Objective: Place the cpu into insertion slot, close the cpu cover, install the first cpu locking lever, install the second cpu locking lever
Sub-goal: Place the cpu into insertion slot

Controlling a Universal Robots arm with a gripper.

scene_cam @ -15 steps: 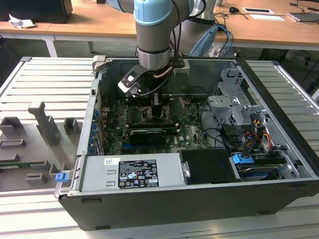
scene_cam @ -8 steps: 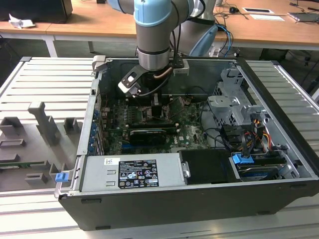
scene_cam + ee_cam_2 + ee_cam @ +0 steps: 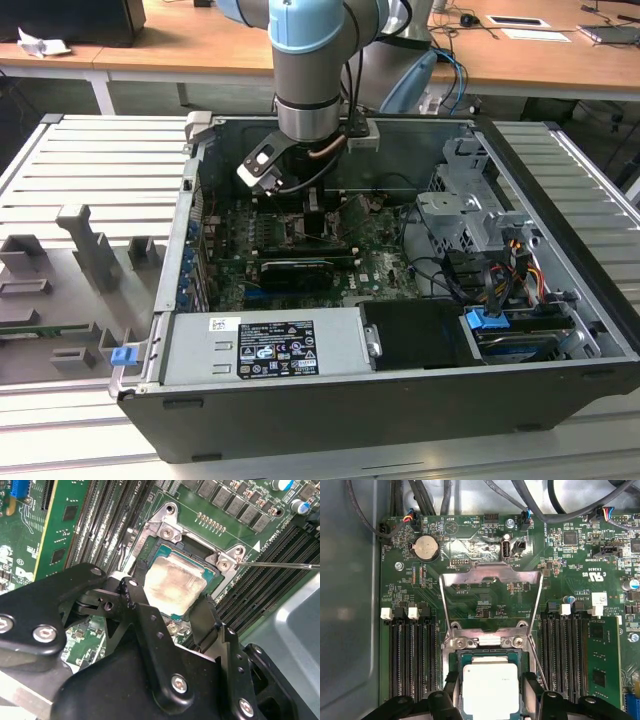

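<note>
Cpu, pale metal face up, sits square over the insertion slot. Cannot tell whether it is fully seated or just above. Gripper is clamped on the cpu, with one black finger against each of two opposite edges.

Cpu cover is swung open and stands up from its hinge edge just beside the slot. The green circuit board shows through its cut-out middle. A thin metal lever sticks out sideways from the slot's corner bracket and is not latched.

Long black memory slots run along both sides of the insertion slot. One green memory stick is plugged in further out. A round coin battery sits on the board beyond the cover.

In the exterior view the arm reaches straight down into an open computer case lying on its side, with the gripper low over the board. Inside the case are:
- the board, on the floor of the case
- a silver power supply box with a label, along the near wall
- a metal drive cage with bundled cables, at the exterior view's right

The case rests on a ribbed grey counter. Grey holder blocks stand on the counter beside the case, at the exterior view's left.
</note>
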